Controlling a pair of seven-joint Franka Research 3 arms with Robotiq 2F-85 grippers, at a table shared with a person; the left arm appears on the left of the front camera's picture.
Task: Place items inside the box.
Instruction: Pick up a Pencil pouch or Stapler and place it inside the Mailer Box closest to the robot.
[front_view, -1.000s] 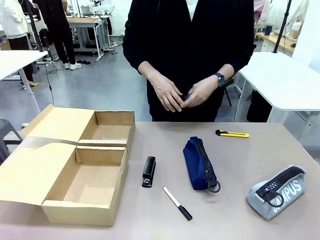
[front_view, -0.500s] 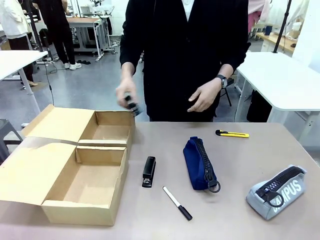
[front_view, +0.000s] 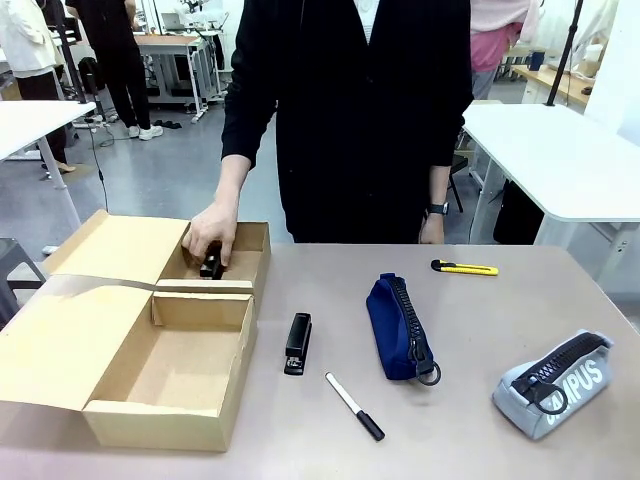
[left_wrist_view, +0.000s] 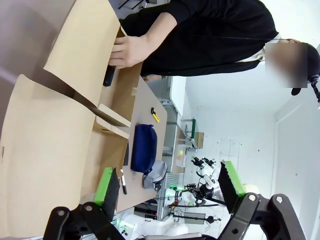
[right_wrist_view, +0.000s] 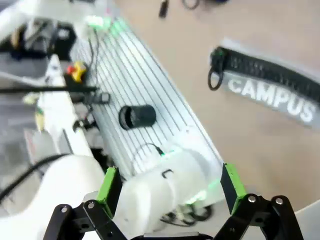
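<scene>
The person's hand (front_view: 212, 238) now reaches down into the far compartment of the box (front_view: 170, 425), at the left middle of the front view, fingers closed round a small black item (front_view: 210, 266); half a second earlier that hand is up in the air beside the box. I judge this first item as good as placed, though not yet let go.

Five things lie on the table outside the box: the black stapler (front_view: 298, 343) just right of the box wall, the white marker (front_view: 354, 406) below it, the navy pouch (front_view: 400, 327) at centre, the yellow utility knife (front_view: 464, 267) at upper right, the grey pouch (front_view: 553, 383) at lower right.

The left gripper (left_wrist_view: 167, 182) and the right gripper (right_wrist_view: 170, 185) both have their jaws spread wide with nothing between them.

The near compartment looks bare, its flaps folded out to the left. For now the person's arm over the far compartment is the one obstacle to a reach there
</scene>
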